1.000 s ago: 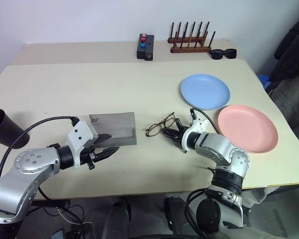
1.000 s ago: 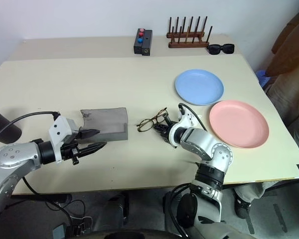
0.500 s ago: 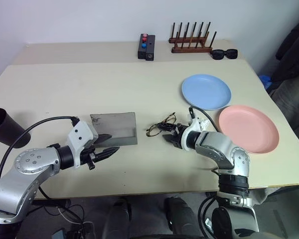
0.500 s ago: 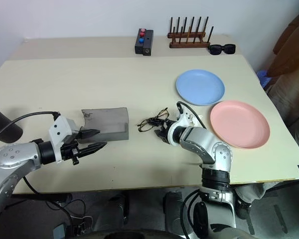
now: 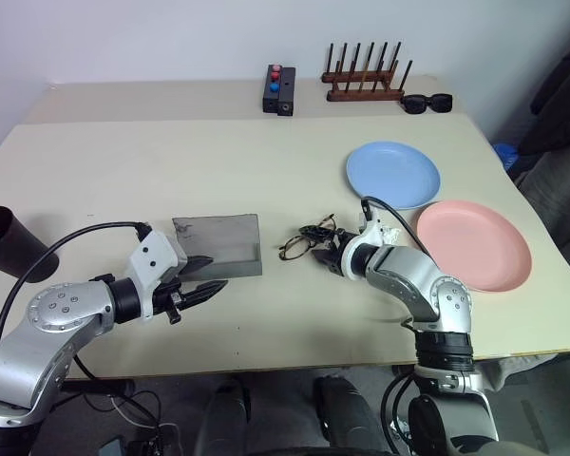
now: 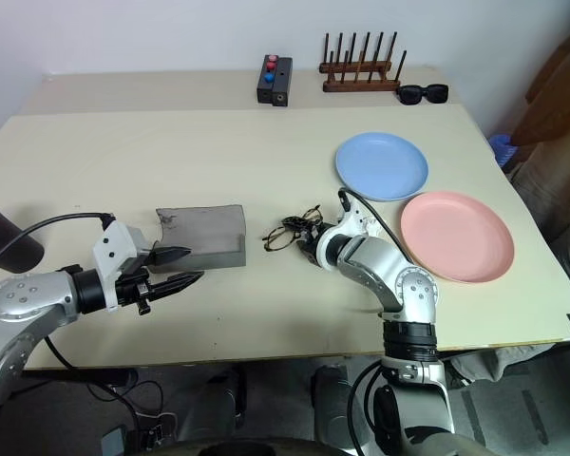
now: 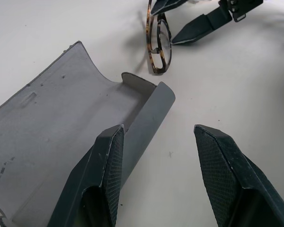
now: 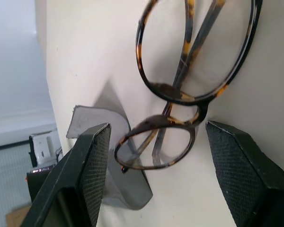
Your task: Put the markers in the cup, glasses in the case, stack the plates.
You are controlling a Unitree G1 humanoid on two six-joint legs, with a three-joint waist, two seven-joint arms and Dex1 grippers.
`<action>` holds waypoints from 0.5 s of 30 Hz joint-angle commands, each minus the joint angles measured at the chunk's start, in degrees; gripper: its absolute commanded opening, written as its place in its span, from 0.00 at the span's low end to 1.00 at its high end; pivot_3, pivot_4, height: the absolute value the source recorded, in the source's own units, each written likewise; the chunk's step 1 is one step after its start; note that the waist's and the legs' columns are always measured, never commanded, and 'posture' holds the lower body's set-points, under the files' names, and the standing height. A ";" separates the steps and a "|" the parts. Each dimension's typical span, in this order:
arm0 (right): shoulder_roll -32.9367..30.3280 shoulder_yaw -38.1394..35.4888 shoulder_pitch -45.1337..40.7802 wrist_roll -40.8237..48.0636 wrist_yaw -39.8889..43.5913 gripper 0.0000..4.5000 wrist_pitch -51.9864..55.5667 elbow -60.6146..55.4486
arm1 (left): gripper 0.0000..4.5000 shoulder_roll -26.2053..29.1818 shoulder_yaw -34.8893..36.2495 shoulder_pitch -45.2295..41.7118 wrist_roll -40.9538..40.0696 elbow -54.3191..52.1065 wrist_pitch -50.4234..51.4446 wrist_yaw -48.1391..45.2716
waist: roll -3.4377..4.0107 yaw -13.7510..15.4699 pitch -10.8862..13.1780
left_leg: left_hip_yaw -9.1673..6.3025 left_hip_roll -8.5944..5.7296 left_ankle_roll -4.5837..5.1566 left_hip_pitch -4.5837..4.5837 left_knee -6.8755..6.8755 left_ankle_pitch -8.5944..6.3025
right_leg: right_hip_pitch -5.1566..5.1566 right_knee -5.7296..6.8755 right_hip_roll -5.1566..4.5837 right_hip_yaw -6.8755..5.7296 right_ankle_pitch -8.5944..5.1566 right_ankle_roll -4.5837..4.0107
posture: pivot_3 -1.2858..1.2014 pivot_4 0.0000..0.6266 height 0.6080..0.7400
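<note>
A wide cream table point(image 5: 171, 161) stands against a pale wall, a second surface butted along its far edge. The pink plate point(image 5: 473, 243) and blue plate point(image 5: 392, 174) lie side by side, unstacked, on the right. The grey case point(image 5: 217, 245) lies open mid-table; the black cup point(image 5: 8, 242) sits at the left edge, a red cap inside. The left gripper point(image 5: 201, 281) hovers by the case, jaws spread, empty. The right gripper point(image 5: 329, 255) — jaws wide apart — brackets the folded glasses point(image 5: 304, 241), which rest on the table just right of the case.
</note>
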 commanded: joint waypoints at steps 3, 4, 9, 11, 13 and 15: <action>-0.28 -0.03 -0.38 -3.43 0.03 0.72 -2.12 1.63 | 0.53 0.63 0.85 -0.26 -0.10 -1.57 -0.41 0.14 | 0.00 0.02 0.00 | 0.03 0.00 0.00 0.00 0.00 0.00 | -0.01 0.00 0.00 0.04 0.00 0.00 | 0.52 0.24 1.00; -0.12 0.08 -0.40 -3.57 -0.21 0.72 -2.20 1.71 | 0.53 0.64 0.86 -0.26 -0.09 -1.55 -0.42 0.14 | 0.00 0.01 0.00 | 0.04 0.00 0.00 0.00 0.00 0.00 | -0.01 0.00 0.00 0.05 0.00 0.00 | 0.52 0.24 1.00; 0.11 0.51 -0.41 -3.96 -1.39 0.32 -2.35 2.14 | 0.53 0.66 0.94 -0.20 -0.07 -1.66 -0.38 0.23 | 0.00 -0.03 0.00 | 0.08 0.00 0.00 0.00 0.00 0.00 | -0.05 0.00 0.00 0.10 0.01 -0.02 | 0.52 0.24 1.00; 0.15 0.51 -0.51 -4.15 -1.60 0.08 -2.38 2.27 | 0.53 0.68 1.00 -0.19 -0.09 -1.67 -0.36 0.24 | 0.00 -0.03 0.00 | 0.11 0.00 0.00 -0.01 -0.01 0.00 | -0.08 0.00 0.00 0.13 0.02 -0.03 | 0.52 0.24 1.00; 0.17 0.49 -0.56 -4.26 -1.68 0.02 -2.33 2.29 | 0.53 0.68 1.06 -0.16 -0.15 -1.74 -0.31 0.26 | 0.00 -0.02 0.00 | 0.14 0.00 0.01 -0.04 -0.02 0.00 | -0.13 0.00 0.00 0.15 0.01 -0.02 | 0.52 0.24 1.00; 0.12 0.51 -0.61 -4.20 -1.71 0.02 -2.21 2.16 | 0.53 0.65 1.20 -0.18 -0.26 -1.79 -0.28 0.30 | 0.00 0.01 0.00 | 0.15 0.00 0.04 -0.09 -0.04 -0.02 | -0.16 0.00 0.00 0.15 0.01 -0.02 | 0.52 0.24 1.00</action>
